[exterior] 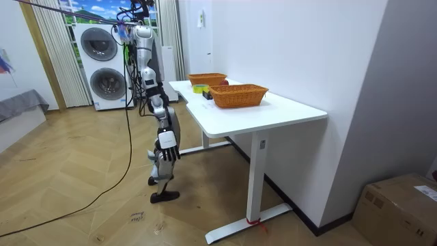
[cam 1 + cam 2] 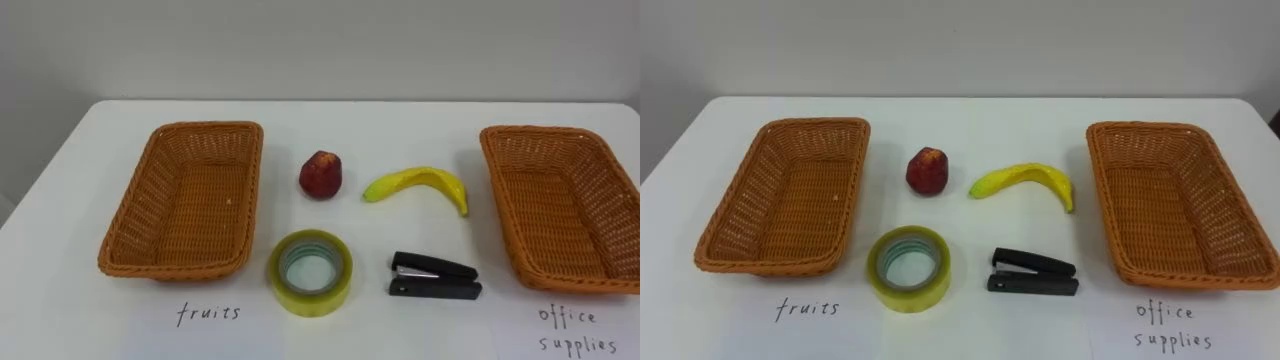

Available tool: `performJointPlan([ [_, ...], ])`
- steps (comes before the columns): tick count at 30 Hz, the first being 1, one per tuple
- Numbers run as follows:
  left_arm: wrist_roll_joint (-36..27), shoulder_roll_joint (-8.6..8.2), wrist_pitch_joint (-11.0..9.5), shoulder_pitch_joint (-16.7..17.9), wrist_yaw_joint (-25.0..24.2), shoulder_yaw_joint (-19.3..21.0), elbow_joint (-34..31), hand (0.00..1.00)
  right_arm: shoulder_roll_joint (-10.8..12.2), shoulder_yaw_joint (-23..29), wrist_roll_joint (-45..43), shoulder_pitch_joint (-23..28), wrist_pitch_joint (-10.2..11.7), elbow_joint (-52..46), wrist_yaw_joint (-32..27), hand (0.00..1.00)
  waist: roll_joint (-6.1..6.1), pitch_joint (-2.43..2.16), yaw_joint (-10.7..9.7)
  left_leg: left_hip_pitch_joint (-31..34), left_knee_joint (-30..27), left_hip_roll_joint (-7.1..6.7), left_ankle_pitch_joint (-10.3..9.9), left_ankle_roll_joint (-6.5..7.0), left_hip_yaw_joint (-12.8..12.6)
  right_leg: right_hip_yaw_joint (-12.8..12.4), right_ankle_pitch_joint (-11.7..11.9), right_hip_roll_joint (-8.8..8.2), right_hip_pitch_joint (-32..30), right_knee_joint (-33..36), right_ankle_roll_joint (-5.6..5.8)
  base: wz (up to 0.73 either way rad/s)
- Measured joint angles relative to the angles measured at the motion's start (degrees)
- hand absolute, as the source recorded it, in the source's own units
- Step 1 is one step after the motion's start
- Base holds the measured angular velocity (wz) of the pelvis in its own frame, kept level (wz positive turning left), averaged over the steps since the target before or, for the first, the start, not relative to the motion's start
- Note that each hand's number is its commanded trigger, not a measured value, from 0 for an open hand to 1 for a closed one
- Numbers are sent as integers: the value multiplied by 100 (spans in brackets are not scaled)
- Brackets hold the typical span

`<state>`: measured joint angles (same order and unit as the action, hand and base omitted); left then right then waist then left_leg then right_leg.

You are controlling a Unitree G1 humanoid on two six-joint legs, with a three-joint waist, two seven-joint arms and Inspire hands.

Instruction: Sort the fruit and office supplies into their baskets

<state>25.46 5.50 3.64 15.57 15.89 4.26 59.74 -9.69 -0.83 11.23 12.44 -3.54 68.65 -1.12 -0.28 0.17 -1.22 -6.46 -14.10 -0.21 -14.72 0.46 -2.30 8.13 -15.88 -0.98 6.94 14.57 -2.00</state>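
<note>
You will likely find the apple [image 2: 321,174] firm, rounded and smooth, so wrap it round its widest part or it may roll. The banana [image 2: 420,184] looks light and curved and is best taken across its middle. The tape roll [image 2: 309,270] lies flat and seems stiff and light: pinch its wall through the hole. The stapler [image 2: 434,278] is probably the hard, denser piece, so take it across its narrow sides. All four lie on the desk [image 2: 400,130] between the fruit basket [image 2: 190,210] and the office basket [image 2: 565,215]. Your right hand [image 1: 167,142] hangs below the desk's edge, fingers loosely straight, holding and touching nothing. Everything sits above and ahead of it, with the stapler and banana on its side and the apple and tape roll farther across.
</note>
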Motion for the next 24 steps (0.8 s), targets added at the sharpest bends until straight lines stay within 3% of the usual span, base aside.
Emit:
performJointPlan([
  [6,-30,-8,-4,51,11,12,4,0,31,55,553,-54,217,18,8,0,34,-5,9,-25,18,4,0,0,-33,-15,0,-1,-3,-12,1,-1],
  [14,-50,-15,24,146,10,173,224,0,46,50,1379,-79,225,264,184,0,46,-8,12,-114,94,25,0,0,-123,-107,45,34,42,-96,5,-5],
  [24,-112,-17,89,164,-23,267,227,0,126,112,1652,-110,220,441,200,0,-30,-10,-2,-161,102,40,0,0,-239,-207,75,54,40,-103,9,-6],
])
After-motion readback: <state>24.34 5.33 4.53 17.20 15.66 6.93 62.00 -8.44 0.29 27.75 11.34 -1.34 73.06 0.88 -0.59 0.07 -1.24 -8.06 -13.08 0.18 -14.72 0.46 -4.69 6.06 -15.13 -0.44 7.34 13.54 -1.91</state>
